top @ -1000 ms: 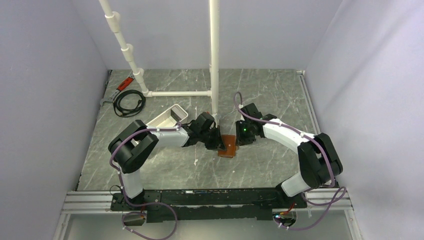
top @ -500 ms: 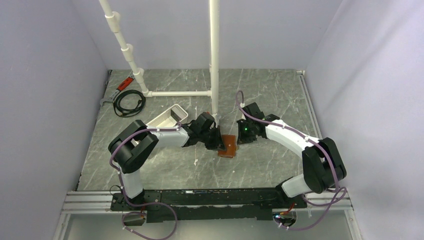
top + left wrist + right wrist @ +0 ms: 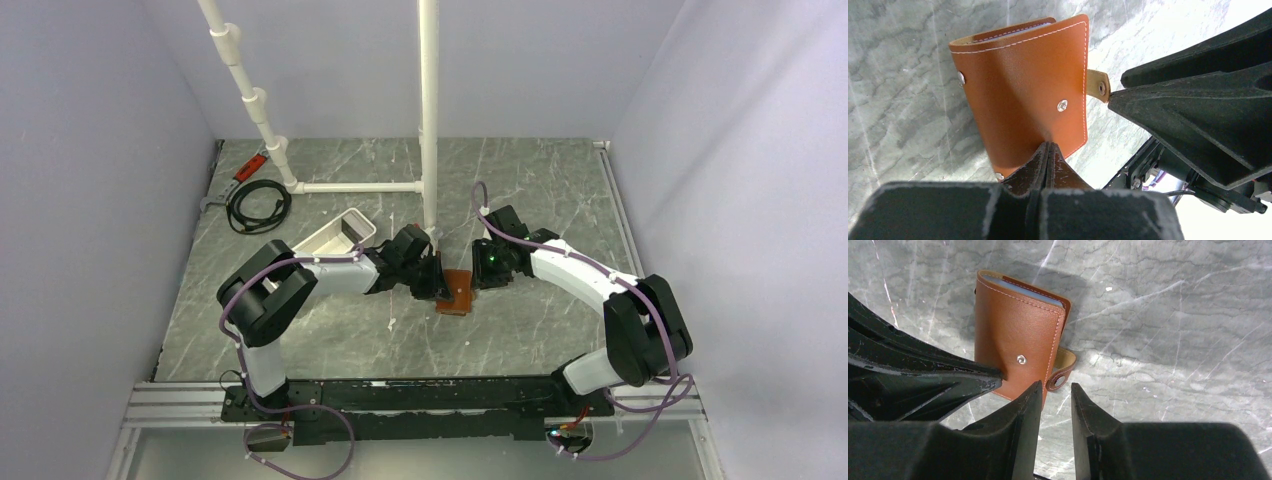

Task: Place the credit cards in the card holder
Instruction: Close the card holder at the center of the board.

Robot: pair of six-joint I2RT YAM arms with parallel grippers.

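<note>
The card holder (image 3: pixel 457 293) is a brown leather wallet, folded shut, lying on the grey marble table between my two grippers. In the left wrist view the card holder (image 3: pixel 1023 90) has three snaps and a strap tab (image 3: pixel 1097 86) on its right edge. Light blue card edges (image 3: pixel 1020 288) show inside its far end. My left gripper (image 3: pixel 1048 146) is shut, its joined tips pressing on the cover's near edge. My right gripper (image 3: pixel 1056 388) is slightly open, its tips on either side of the snap strap (image 3: pixel 1060 377) without gripping it.
A long white tray (image 3: pixel 335 238) lies to the left behind the left arm. A white pipe frame (image 3: pixel 429 120) stands just behind the grippers. A coiled black cable (image 3: pixel 258 205) and a red tool (image 3: pixel 250 165) lie at the far left.
The right arm's elbow has shifted slightly outward. Both grippers and the card holder stay in place.
</note>
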